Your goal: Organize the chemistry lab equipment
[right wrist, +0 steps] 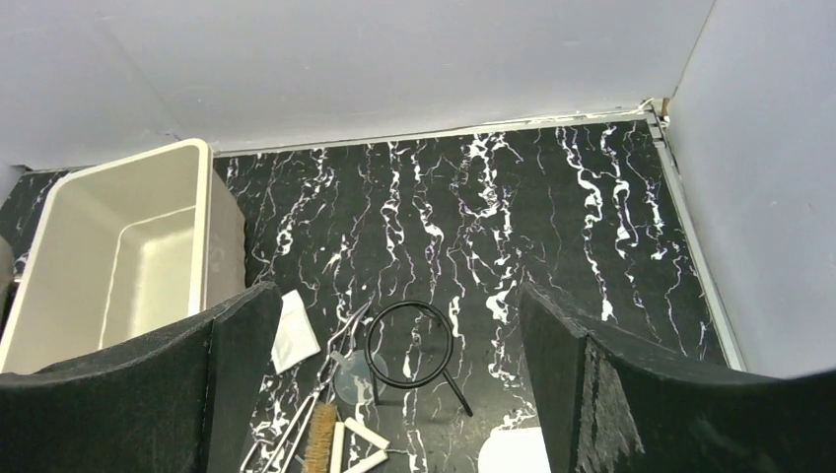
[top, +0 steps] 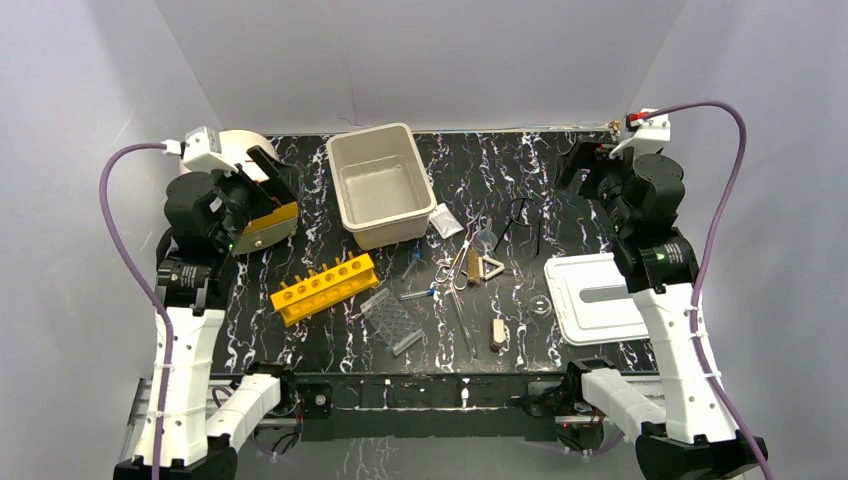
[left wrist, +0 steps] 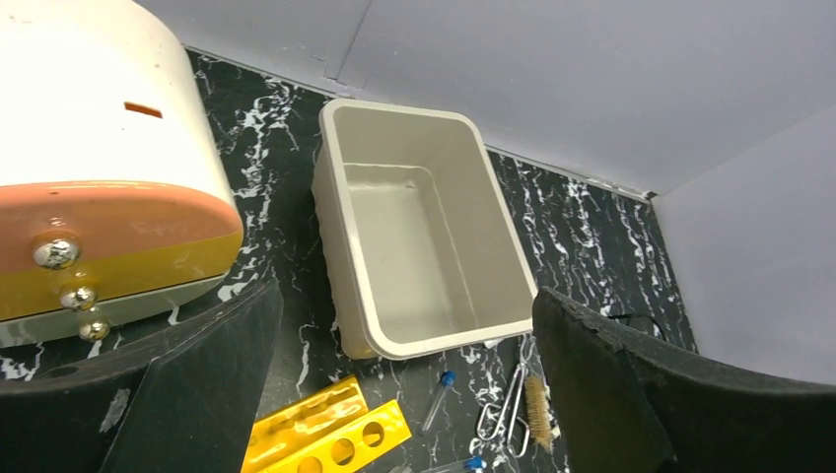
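Note:
The lab items lie mid-table: a black wire ring-stand (top: 525,215), metal forceps (top: 458,266), a pale triangle (top: 490,267), clear round dishes (top: 484,240) (top: 541,305), a small clear bag (top: 446,221) and blue-capped tubes (top: 414,262). My left gripper (top: 262,180) is open and empty, raised at the far left. In its wrist view (left wrist: 409,394) I see a tube (left wrist: 439,396) and the forceps (left wrist: 503,409) below. My right gripper (top: 585,175) is open and empty, raised at the far right. Its wrist view (right wrist: 399,394) looks down on the ring-stand (right wrist: 457,394), bag (right wrist: 291,330) and forceps (right wrist: 330,379).
A beige tub (top: 380,132) stands at the back centre. A flat white lid (top: 595,297) lies at the right. A yellow tube rack (top: 325,287), a clear tray (top: 391,320), a brush (right wrist: 320,434) and a small wooden piece (top: 497,333) lie nearby. A white and yellow device (left wrist: 99,197) stands by the left gripper.

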Tool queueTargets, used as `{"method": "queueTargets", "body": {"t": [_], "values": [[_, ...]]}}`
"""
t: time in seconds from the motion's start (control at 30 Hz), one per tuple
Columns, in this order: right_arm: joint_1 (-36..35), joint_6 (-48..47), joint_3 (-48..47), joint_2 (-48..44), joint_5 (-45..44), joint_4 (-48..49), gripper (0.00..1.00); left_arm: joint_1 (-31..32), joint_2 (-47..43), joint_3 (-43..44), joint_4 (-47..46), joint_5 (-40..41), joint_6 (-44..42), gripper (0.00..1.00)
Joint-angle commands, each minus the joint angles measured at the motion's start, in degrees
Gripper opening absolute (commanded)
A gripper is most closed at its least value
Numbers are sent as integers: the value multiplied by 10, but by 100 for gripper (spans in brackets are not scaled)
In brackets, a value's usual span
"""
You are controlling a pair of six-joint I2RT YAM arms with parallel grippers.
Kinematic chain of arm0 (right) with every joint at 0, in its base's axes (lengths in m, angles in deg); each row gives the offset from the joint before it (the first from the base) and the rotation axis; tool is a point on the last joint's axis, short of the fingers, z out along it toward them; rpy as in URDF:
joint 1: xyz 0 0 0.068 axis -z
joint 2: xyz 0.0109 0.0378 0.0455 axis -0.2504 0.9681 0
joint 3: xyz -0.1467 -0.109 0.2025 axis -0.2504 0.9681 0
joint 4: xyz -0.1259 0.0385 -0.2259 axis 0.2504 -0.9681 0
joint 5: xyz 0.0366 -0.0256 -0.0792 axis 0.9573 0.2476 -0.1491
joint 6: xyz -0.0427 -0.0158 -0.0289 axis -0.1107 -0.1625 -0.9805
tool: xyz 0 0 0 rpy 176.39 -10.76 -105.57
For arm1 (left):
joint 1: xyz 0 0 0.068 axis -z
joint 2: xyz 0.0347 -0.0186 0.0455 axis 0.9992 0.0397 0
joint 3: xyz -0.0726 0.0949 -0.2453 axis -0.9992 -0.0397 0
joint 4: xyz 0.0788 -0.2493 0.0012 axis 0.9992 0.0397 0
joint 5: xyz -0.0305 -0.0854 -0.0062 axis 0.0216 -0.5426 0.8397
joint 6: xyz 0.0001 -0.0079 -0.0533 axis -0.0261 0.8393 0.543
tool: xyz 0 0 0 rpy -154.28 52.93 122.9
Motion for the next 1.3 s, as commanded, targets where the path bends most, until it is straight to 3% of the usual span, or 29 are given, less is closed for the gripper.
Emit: {"method": "queueTargets", "body": {"t": [0.0, 0.23, 0.33, 0.53, 0.7, 0.9, 1.1, 1.27], "values": [[4, 10, -17, -5, 28, -16, 98, -6, -19, -10, -27, -52, 17, 98], [6, 40, -44, 32, 43, -124, 96, -8, -30, -49, -63, -118, 126, 98], [6, 42, -59, 56, 104, -179, 97, -8, -33, -61, -61, -143, 151, 98], [-17, 50, -27, 70, 190, -242, 91, -8, -37, -85, -14, -91, 174, 98], [-68, 49, -19, 86, 180, -292, 84, -8, -26, -89, -3, -128, 133, 98], [-141, 85, -7, 93, 129, -299, 80, -8, -38, -105, 1, -67, 154, 98], [-203, 112, 3, 110, 100, -292, 77, -8, -11, -127, -22, -169, 196, 98], [-233, 124, 12, 121, 66, -282, 74, -8, 7, -130, -22, -175, 220, 98]]}}
